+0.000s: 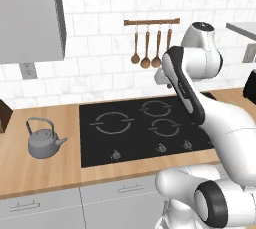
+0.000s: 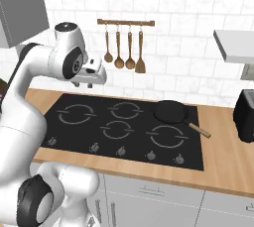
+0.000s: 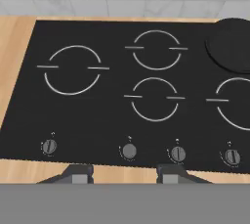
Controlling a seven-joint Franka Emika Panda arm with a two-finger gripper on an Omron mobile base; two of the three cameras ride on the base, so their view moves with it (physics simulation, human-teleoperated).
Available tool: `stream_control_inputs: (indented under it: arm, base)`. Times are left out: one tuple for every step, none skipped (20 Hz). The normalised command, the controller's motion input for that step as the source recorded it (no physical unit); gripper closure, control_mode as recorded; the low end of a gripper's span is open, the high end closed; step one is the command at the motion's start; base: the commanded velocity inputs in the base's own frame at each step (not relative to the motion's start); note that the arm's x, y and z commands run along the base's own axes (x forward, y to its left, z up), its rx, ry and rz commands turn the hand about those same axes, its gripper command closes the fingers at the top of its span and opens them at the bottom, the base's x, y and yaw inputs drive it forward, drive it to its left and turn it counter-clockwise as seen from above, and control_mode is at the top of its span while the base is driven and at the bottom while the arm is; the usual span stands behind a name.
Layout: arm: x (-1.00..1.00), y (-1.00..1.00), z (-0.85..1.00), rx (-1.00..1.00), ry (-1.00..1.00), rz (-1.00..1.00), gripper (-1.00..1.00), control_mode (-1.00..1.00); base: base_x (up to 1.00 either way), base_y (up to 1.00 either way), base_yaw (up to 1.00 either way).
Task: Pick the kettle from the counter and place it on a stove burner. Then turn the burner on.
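We're high above the black glass stove top, our two-finger gripper spread wide with nothing between its tips. The small squat dull-grey metal kettle sits upright on the light-brown wood-grain counter, just left of the hob and well apart from our hand. We'd judge it rigid, smooth and likely slippery, not heavy if empty; the thin arched wire handle looks the best place to pinch, at its top. The left base view gives us the kettle. The right base view shows the black frying pan on the far right burner, and the hand view brings the round burner knobs up close.
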Motion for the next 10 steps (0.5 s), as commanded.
stream_control_inputs:
  arm:
    - [0.00,0.00,0.00,-0.02,0.00,0.00,-1.00,-1.00]
    - [-0.24,0.01,0.00,0.00,0.00,0.00,-1.00,-1.00]
    - [-0.01,1.00,0.00,0.00,0.00,0.00,-1.00,-1.00]
    - [-0.01,1.00,-0.04,0.00,0.00,-0.03,-1.00,-1.00]
    - [-0.07,1.00,-0.10,0.06,0.00,-0.02,-1.00,-1.00]
    - [-0.01,1.00,-0.15,0.10,-0.01,-0.01,-1.00,-1.00]
    - [0.00,1.00,-0.14,0.18,-0.04,-0.02,-1.00,-1.00]
    - [-0.15,1.00,-0.05,0.18,-0.09,0.00,-1.00,-1.00]
    - [-0.15,1.00,-0.03,0.15,-0.07,0.00,-1.00,-1.00]
    - [-0.14,1.00,-0.06,0.10,-0.07,0.00,-1.00,-1.00]
  base:
    - [0.00,0.00,0.00]
    - [0.00,0.00,0.00]
    - [0.00,0.00,0.00]
    - [0.00,0.00,0.00]
    - [0.00,0.00,0.00]
    - [0.00,0.00,0.00]
    - [0.00,0.00,0.00]
    - [0.00,0.00,0.00]
    - [0.00,0.00,0.00]
    - [0.00,0.00,0.00]
